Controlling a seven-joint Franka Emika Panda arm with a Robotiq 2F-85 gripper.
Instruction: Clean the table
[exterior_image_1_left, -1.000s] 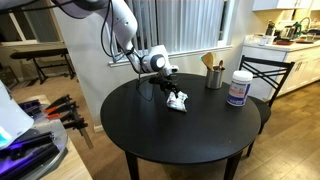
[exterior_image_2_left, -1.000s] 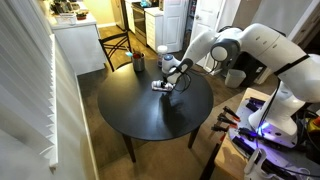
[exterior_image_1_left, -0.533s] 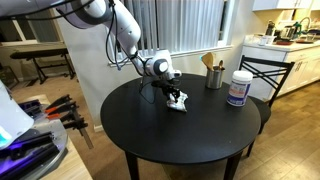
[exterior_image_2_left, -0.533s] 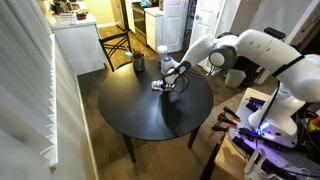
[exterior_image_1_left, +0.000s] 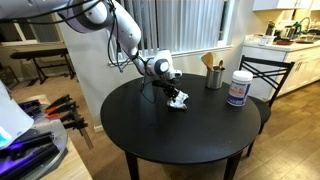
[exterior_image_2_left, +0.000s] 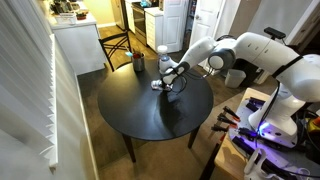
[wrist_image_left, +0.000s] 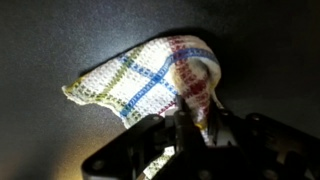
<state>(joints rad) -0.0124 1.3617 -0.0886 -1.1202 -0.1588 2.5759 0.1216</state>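
Note:
A white dishcloth with coloured plaid stripes (wrist_image_left: 140, 75) lies crumpled on the round black table (exterior_image_1_left: 185, 135), toward its far side. In both exterior views the cloth (exterior_image_1_left: 181, 103) (exterior_image_2_left: 159, 85) sits right under the arm's tip. My gripper (wrist_image_left: 192, 118) is lowered onto it, jaws drawn close together with a raised fold of the cloth pinched between them. In the exterior views the gripper (exterior_image_1_left: 174, 95) (exterior_image_2_left: 171, 80) touches the cloth just above the table (exterior_image_2_left: 140, 110). The rest of the cloth spreads in bunched folds away from the fingers.
A metal cup with wooden utensils (exterior_image_1_left: 213, 74) and a white jar with a blue label (exterior_image_1_left: 238, 88) stand on the table's far edge. A black chair (exterior_image_1_left: 262, 75) is tucked behind them. A white kitchen counter (exterior_image_1_left: 285, 45) is beyond, and tools (exterior_image_1_left: 60, 110) lie on a stand beside the table.
The jaws have closed from wide open onto a fold of the cloth. The arm has settled slightly lower over the cloth; the cloth has stayed in place.

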